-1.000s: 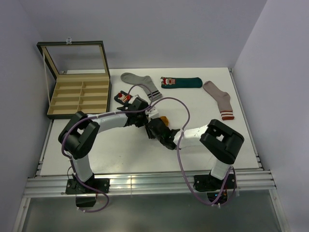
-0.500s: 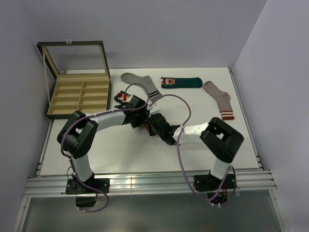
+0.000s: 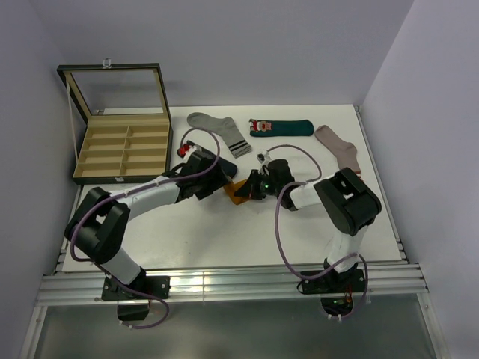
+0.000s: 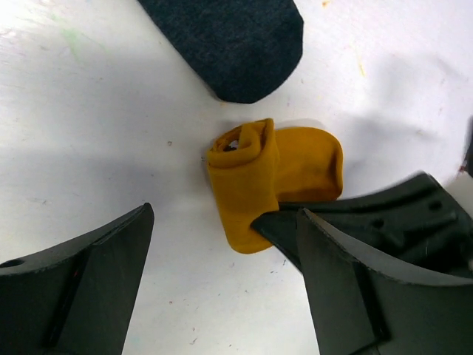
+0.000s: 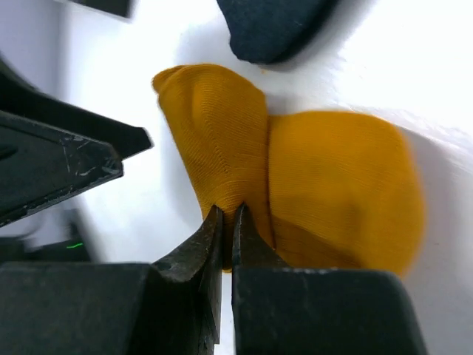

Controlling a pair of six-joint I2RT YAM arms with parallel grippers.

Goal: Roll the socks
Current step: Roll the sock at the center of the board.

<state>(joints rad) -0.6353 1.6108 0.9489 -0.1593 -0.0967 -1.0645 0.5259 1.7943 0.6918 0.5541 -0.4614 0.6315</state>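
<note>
Mustard-orange sock (image 4: 266, 177) lies on the white bench (image 3: 187, 239), one end rolled into a loose tube and a flatter flap beside it. It sits between the left fingers (image 4: 96, 274), which stand wide apart and touch nothing; the right fingers (image 5: 199, 259) are pressed together on a thin fold at the sock's edge. Just beyond both pairs of fingers lies the rounded toe of the navy sock (image 4: 236, 44), apart from the mustard one. The dark teal sock (image 3: 283, 128) lies flat well beyond the right fingers, between a grey striped sock (image 3: 217, 129) and a pinkish-beige sock (image 3: 340, 157).

Far to the left of the left fingers stands a compartment case (image 3: 120, 178), its glass lid raised; its inside is split into tan-lined cells. Pale lilac walls (image 3: 262, 45) close the bench on three sides.

The left arm (image 3: 150, 196) stretches low and diagonally from the near left to the bench's middle; the right arm (image 3: 344, 202) folds at a raised elbow, its forearm reaching leftward, so both pairs of fingers meet at the sock.
</note>
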